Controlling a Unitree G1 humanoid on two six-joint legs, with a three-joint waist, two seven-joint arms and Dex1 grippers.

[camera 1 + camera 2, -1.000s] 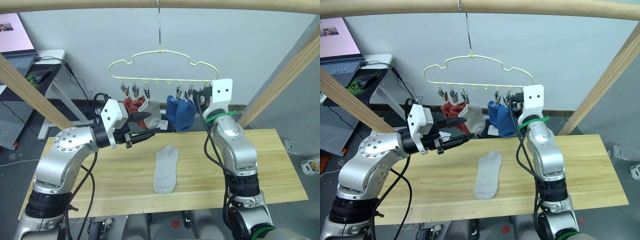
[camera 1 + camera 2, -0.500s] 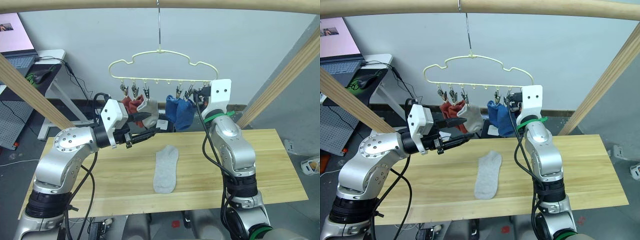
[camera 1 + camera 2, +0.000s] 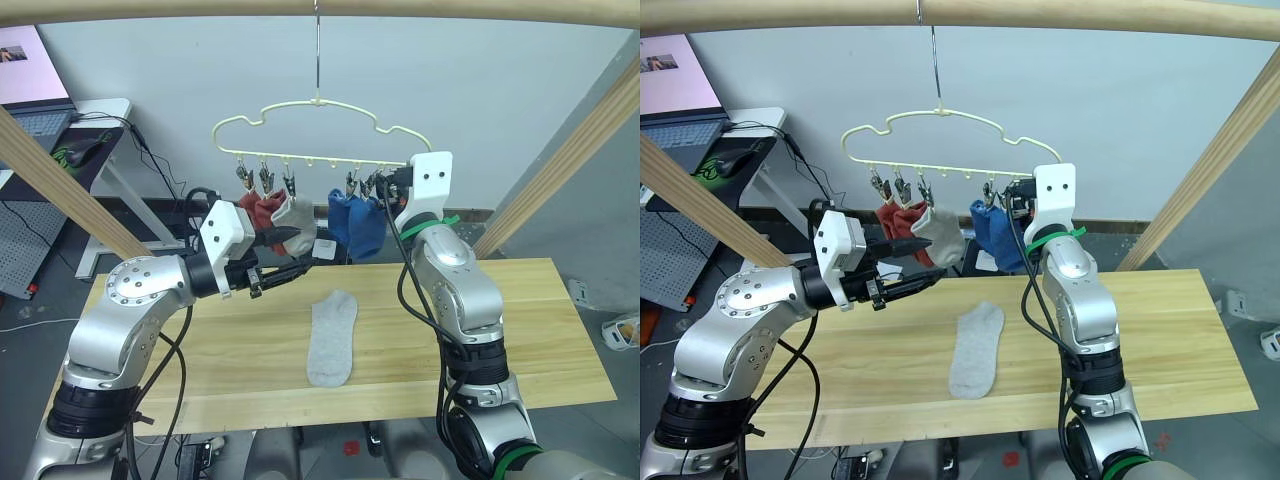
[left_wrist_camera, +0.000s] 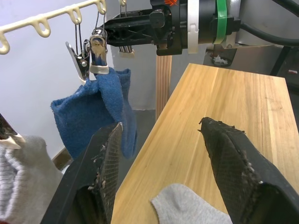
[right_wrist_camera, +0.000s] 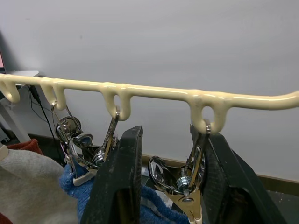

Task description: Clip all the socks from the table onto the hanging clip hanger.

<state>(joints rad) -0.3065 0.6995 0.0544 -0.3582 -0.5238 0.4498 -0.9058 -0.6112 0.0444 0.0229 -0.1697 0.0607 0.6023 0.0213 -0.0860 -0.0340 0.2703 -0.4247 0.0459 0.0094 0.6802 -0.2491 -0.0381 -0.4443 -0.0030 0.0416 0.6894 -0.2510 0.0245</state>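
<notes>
1. Head views: the clip hanger (image 3: 320, 135) hangs by its hook from the wooden pole (image 3: 320, 8). Two rust-red, one grey and two blue socks (image 3: 358, 222) are clipped on. One grey sock (image 3: 331, 338) lies flat on the table (image 3: 520, 330), unclipped.
2. Left wrist view: the left gripper (image 4: 163, 154) stands with fingers wide apart, empty, well above the table, pointing almost level toward the hanging socks.
3. Right wrist view: the right gripper (image 5: 168, 163) has its fingers apart on either side of a metal clip (image 5: 189, 186) under the hanger bar, probably to squeeze it open. Contact with the clip cannot be made out.
4. Hidden: the clip's jaws are cut off.
</notes>
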